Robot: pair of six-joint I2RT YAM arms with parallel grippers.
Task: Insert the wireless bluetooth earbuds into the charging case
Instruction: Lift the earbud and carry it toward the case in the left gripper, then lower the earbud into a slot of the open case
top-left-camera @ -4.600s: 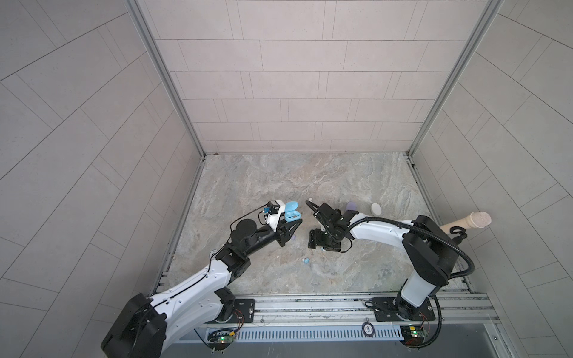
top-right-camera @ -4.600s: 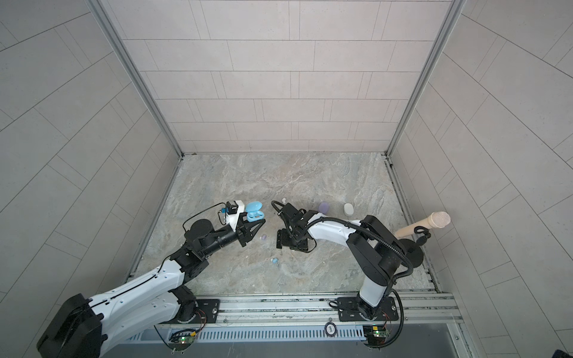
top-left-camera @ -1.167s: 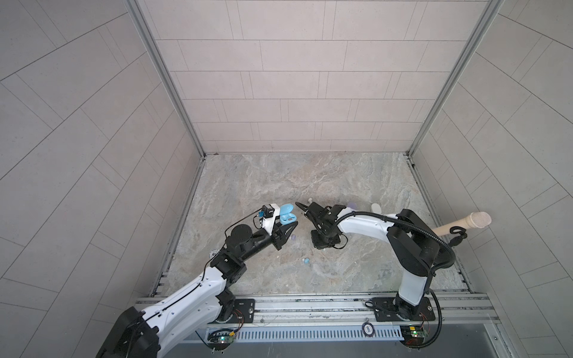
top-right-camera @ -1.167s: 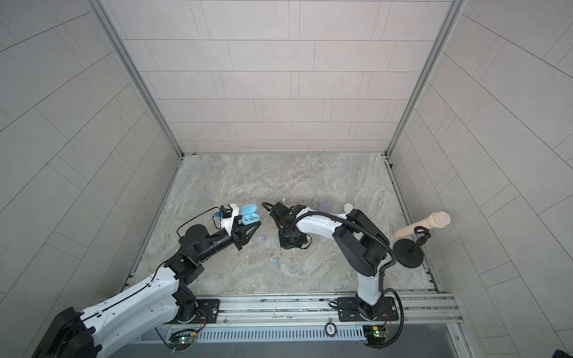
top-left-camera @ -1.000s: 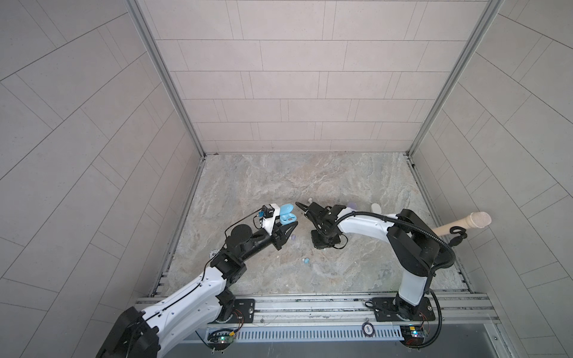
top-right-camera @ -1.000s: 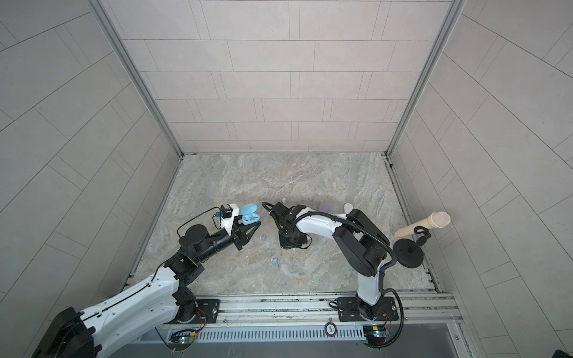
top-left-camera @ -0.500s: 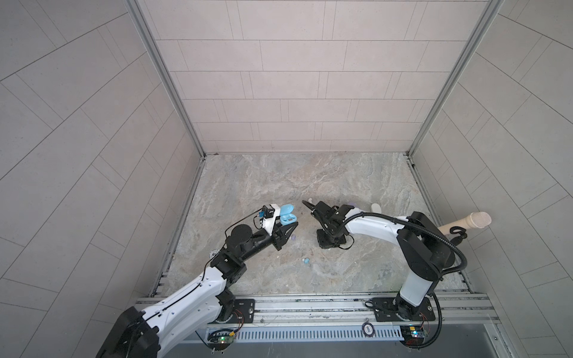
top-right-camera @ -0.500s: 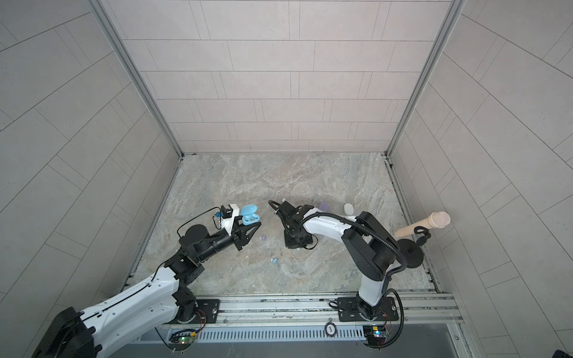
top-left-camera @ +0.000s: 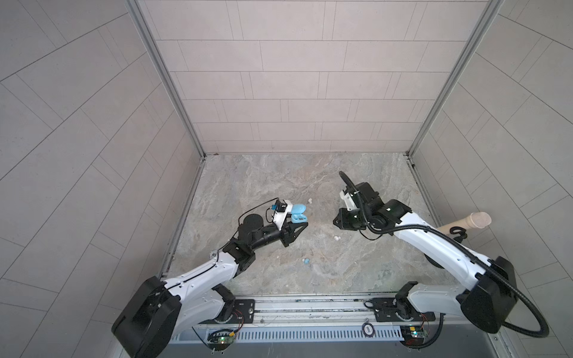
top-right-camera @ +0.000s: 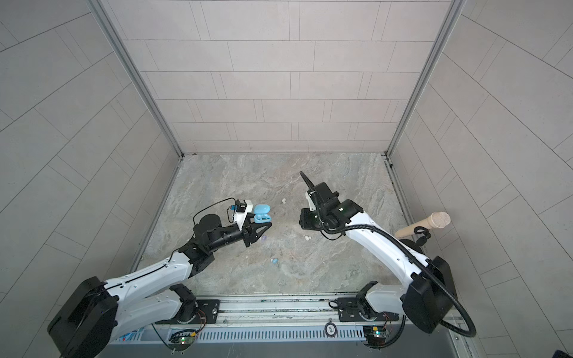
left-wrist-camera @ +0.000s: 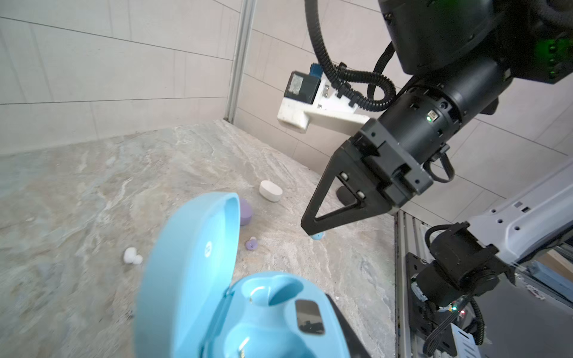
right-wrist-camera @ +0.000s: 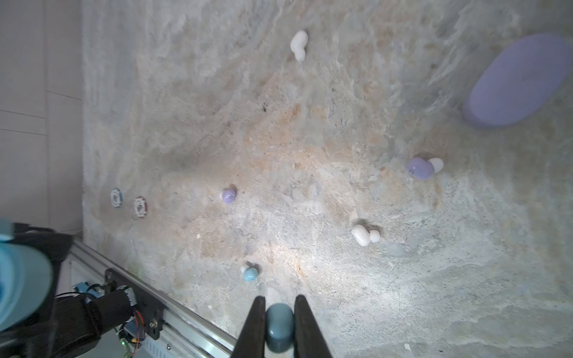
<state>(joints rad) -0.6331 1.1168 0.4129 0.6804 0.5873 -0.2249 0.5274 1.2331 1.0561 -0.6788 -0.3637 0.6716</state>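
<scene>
The right gripper (right-wrist-camera: 279,301) is clamped on a light blue earbud (right-wrist-camera: 279,328). The bud is wedged between its two dark fingers (right-wrist-camera: 255,325), and a sliver of blue pokes out at their tip in the left wrist view. The claw hangs tilted downward above the marble-patterned table (top-left-camera: 263,173), clear of the surface.

Across a gap, the left gripper (top-left-camera: 302,225) is closed on the light blue charging case (top-left-camera: 298,214). It holds the case up off the table with the lid (left-wrist-camera: 192,263) swung open and the moulded wells (left-wrist-camera: 279,293) in plain sight. The case and the held bud are near each other but apart.

Loose on the stone below, a second light blue earbud (right-wrist-camera: 249,273) lies towards the front rail, with a white earbud (right-wrist-camera: 364,235) not far from it. A lilac earbud (right-wrist-camera: 421,167) sits near the closed lilac case (right-wrist-camera: 517,82), and another lilac earbud (right-wrist-camera: 229,196) lies well apart from it on the left arm's side. A second white earbud (right-wrist-camera: 298,43) lies farther back. In the left wrist view a closed white case (left-wrist-camera: 270,190) rests just beyond the lilac one.
</scene>
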